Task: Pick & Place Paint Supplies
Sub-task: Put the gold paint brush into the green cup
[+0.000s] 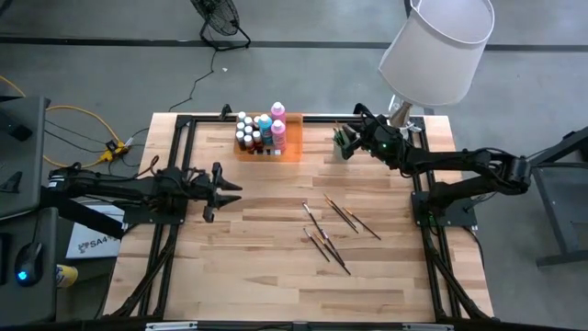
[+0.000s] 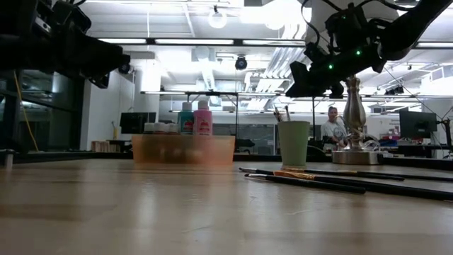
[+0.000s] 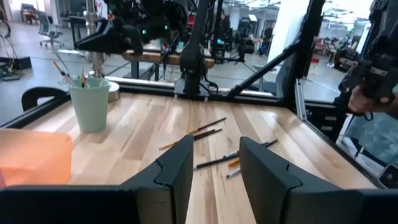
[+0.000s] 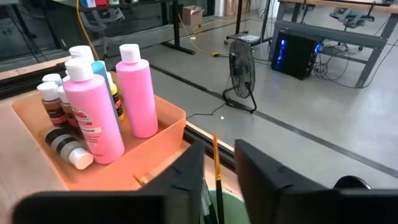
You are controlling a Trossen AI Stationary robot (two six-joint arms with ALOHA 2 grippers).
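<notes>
Your right gripper (image 1: 344, 140) is hanging over the pale green cup (image 2: 293, 144), fingers slightly apart around a thin brush (image 4: 216, 168) that is standing in the cup. More thin dark brown paintbrushes (image 1: 329, 230) are lying mid-table. They look light, stiff and quick to roll, so you should be pinching one at its middle. Your left gripper (image 1: 223, 191) is moving above the table, half spread and holding nothing.

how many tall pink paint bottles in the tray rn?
2. One pink bottle and a second pink bottle stand side by side in the orange tray, at the end nearest the green cup. None looks hidden.
</notes>
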